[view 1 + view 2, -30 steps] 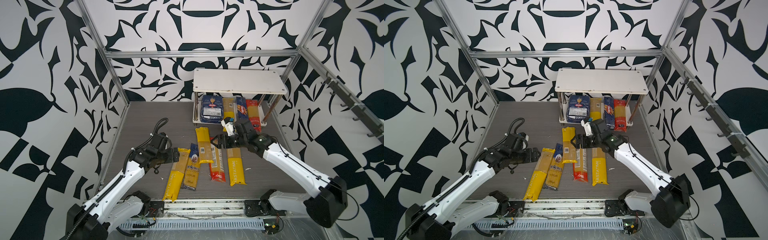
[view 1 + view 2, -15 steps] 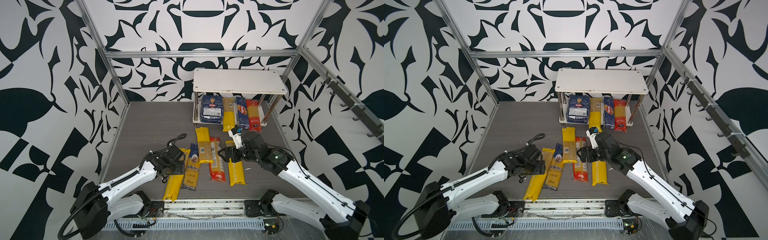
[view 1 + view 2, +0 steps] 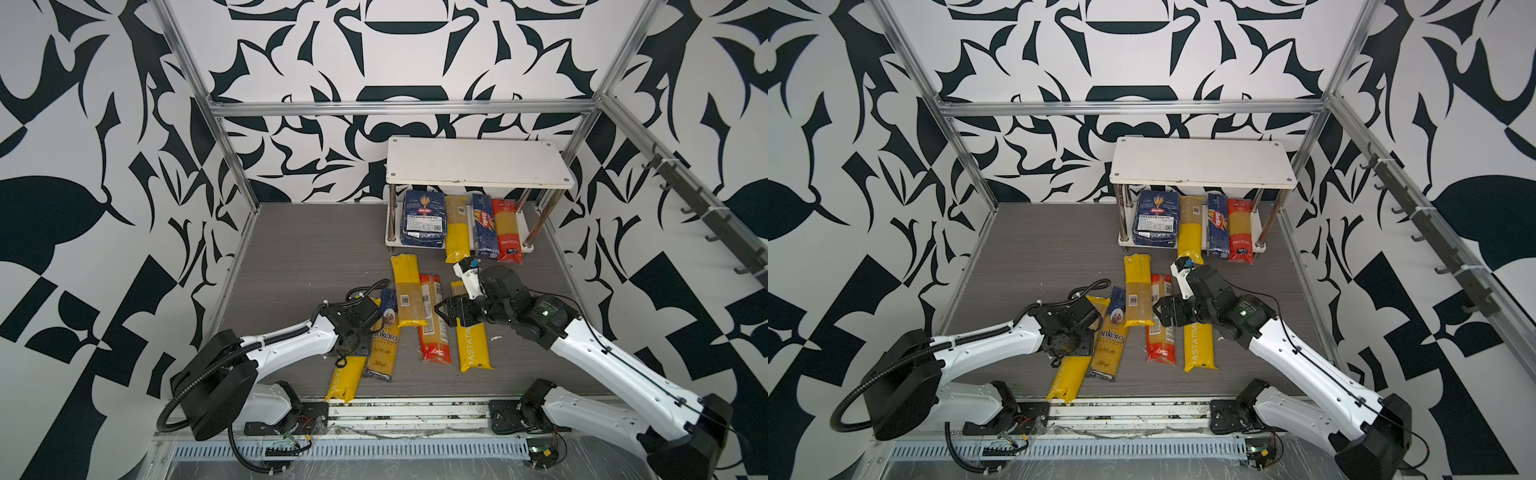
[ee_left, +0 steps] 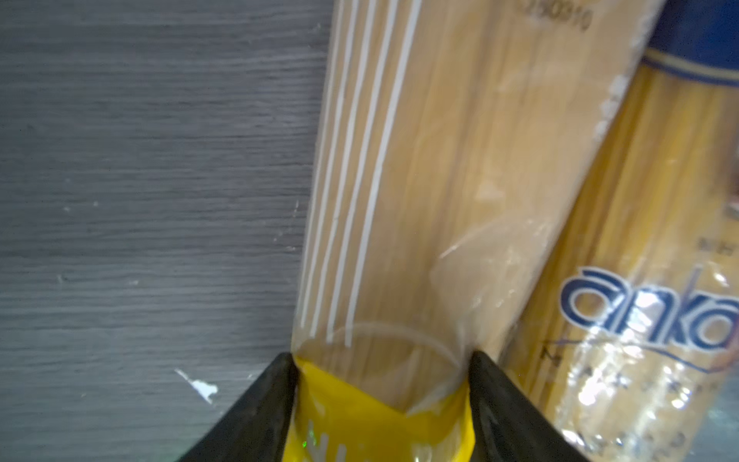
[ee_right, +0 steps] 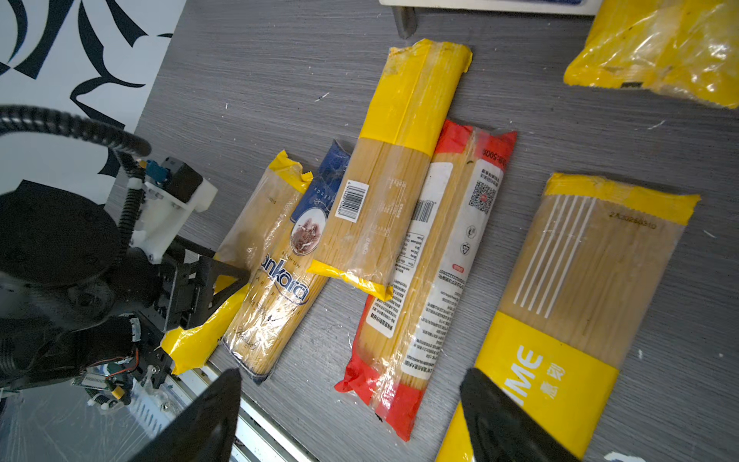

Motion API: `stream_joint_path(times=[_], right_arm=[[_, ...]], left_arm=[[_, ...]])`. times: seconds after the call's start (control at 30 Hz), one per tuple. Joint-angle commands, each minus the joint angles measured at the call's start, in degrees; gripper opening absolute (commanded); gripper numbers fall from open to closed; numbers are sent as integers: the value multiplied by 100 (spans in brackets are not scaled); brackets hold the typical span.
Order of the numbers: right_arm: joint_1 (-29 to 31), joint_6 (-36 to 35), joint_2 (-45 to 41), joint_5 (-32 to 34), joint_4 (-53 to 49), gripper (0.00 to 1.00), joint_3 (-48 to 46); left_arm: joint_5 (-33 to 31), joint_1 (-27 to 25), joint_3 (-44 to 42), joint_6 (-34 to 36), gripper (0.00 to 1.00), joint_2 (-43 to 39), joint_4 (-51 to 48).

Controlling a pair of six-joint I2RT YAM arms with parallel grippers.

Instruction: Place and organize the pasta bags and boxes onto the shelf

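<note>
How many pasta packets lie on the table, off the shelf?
5, left to right in a top view: yellow bag, ankara bag, barcoded yellow bag, red bag, PASTATIME bag. None looks hidden.

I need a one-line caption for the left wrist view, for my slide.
Left pincer closes on the yellow-ended spaghetti bag, beside the ankara bag, on the grey table.

The left arm stretches low and forward, the left gripper (image 4: pixel 384 360) with its jaws pressed against both sides of a bag (image 4: pixel 400 200), while the right arm reaches inward, its right gripper (image 3: pixel 443 316) spread wide.
</note>
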Motion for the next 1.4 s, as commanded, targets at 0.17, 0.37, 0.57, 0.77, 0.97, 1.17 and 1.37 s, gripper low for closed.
stream_joint_path(times=[0.17, 0.37, 0.57, 0.77, 0.97, 1.17, 1.37], right_arm=[[0, -255, 129, 300, 210, 89, -24], [-9, -256, 365, 465, 144, 89, -14], [-6, -227, 734, 632, 175, 89, -11], [-1, -163, 1134, 538, 340, 89, 44], [143, -123, 1589, 605, 401, 89, 235], [352, -56, 2118, 730, 415, 89, 519], [590, 77, 2714, 784, 481, 91, 857]], left_arm=[[-160, 499, 283, 449, 49, 491, 379], [-4, 1023, 818, 944, 45, 793, 543], [127, 1168, 1685, 1367, 43, 1411, 466], [214, 1227, 2108, 1523, 44, 1687, 514], [196, 1378, 2133, 1626, 62, 1454, 507], [-78, 1463, 1631, 1666, 84, 462, 571], [-73, 1653, 636, 1763, 99, -1329, 1286]])
